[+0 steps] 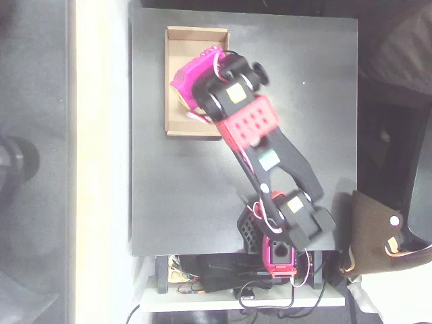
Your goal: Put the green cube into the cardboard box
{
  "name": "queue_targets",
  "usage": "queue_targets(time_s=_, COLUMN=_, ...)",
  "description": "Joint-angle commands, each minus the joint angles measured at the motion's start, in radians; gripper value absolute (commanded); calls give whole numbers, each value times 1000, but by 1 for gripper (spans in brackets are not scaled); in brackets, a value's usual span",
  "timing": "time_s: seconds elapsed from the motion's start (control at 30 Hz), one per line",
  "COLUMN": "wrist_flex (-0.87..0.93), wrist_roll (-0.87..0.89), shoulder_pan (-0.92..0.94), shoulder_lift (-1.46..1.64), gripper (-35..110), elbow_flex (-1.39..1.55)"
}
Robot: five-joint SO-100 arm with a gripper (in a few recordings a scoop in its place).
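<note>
Cube: you will find no clear sight of it in the overhead view. A small yellowish patch shows at the left face of the magenta gripper head, but it cannot be told from the gripper's own yellow face, so its place cannot be confirmed.

Box (177, 81): it lies on the black table (324, 121) near the far left corner, long side running up and down the picture. Its low tan walls show at the top, left and bottom; the floor is plain light brown where bare (upper left part and lower strip).

Gripper (183, 94): the magenta head hangs over the box, covering the middle and right of its floor. You see it from above, so the fingers are hidden beneath the head; whether they are spread or closed, and whether they hold anything, cannot be told.

Arm (270, 162): 1 black arm with red and magenta parts reaches from its base at the table's near edge, lower right of centre, diagonally up and left to the box. White and red wires loop at the wrist.

Off the table at the lower right sits a brown object (368, 229), kind unclear.
</note>
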Motion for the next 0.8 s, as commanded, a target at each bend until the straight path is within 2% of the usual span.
queue_targets(time_s=0.0, wrist_flex=9, wrist_roll=6, shoulder_pan=-12, shoulder_lift=155, gripper=34, elbow_flex=-28)
queue_targets(time_s=0.33, wrist_flex=9, wrist_roll=6, shoulder_pan=0, shoulder_lift=373, gripper=34, elbow_flex=-28)
queue_targets(time_s=0.77, wrist_flex=8, wrist_roll=5, shoulder_pan=302, shoulder_lift=483, gripper=34, elbow_flex=-28)
